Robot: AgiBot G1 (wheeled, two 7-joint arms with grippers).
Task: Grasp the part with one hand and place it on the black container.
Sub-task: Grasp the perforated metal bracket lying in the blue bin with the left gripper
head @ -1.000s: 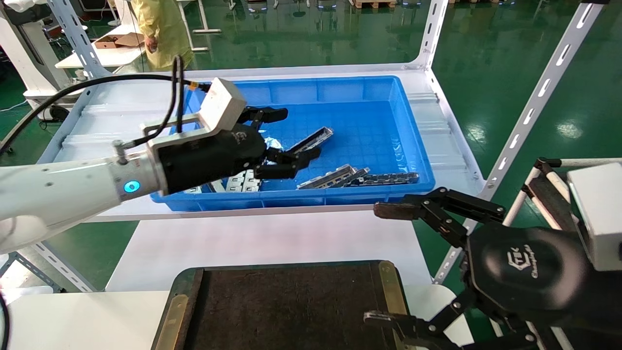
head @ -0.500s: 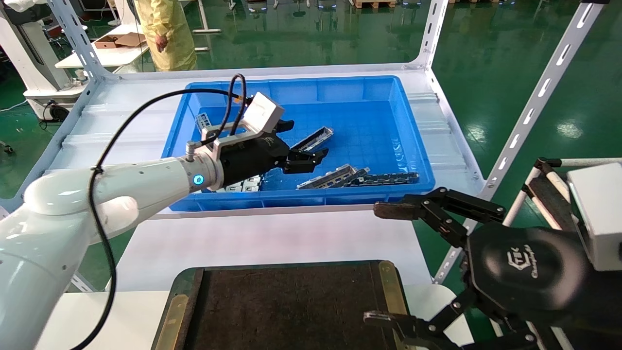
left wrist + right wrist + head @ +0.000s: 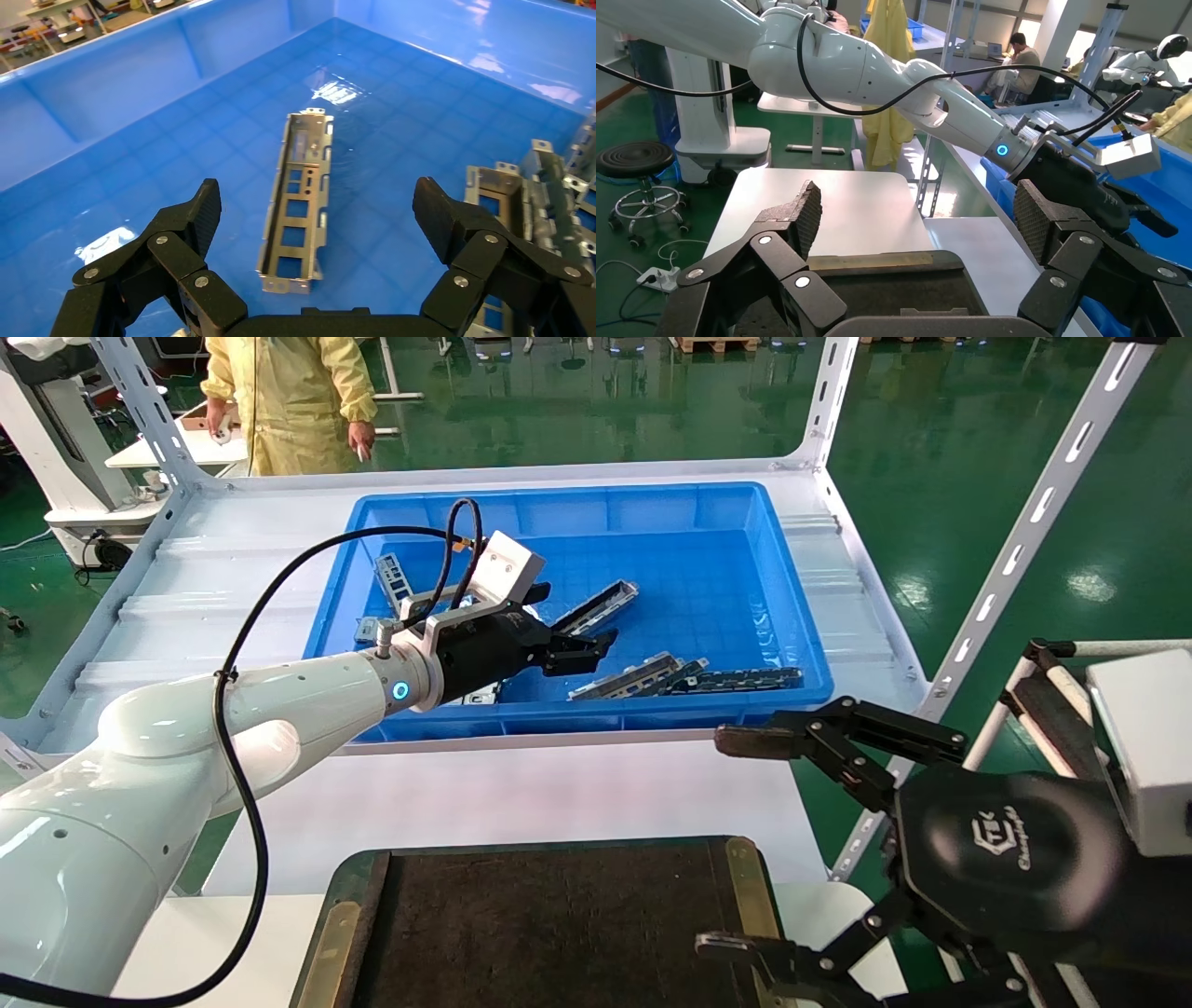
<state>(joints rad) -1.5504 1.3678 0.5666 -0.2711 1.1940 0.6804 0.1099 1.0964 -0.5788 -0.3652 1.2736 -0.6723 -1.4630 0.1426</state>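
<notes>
Green shiny floor lies all around a white shelf [image 3: 521,794], and a person in yellow [image 3: 279,402] stands at the far side. On the shelf sits a blue bin [image 3: 792,607]. Close to the robot lies the black container [image 3: 549,933], with nothing on it.

The left hand [image 3: 582,649] is inside the bin. Half a second ago it sat a bit higher; now it has dipped lower and its arm has dropped down too. A second ago the arm was pulled much farther back to the left. The person in yellow has turned and moved as well. The right hand [image 3: 745,845] has not moved at all; it waits wide open beside the container.

The left hand is open, with its two fingers [image 3: 200,210] spread wide. The part [image 3: 299,203] lies flat on the blue floor just past the space between them, hollow side up, and nothing touches it. More metal pieces [image 3: 684,677] lie near the bin's front wall.

From the head view, the left hand covers the near end of the part [image 3: 596,607], and it hides some pale plates [image 3: 391,575] behind it. The container's near edge is cut off. From the left wrist, the other pieces [image 3: 541,189] run out of the picture at one side.
</notes>
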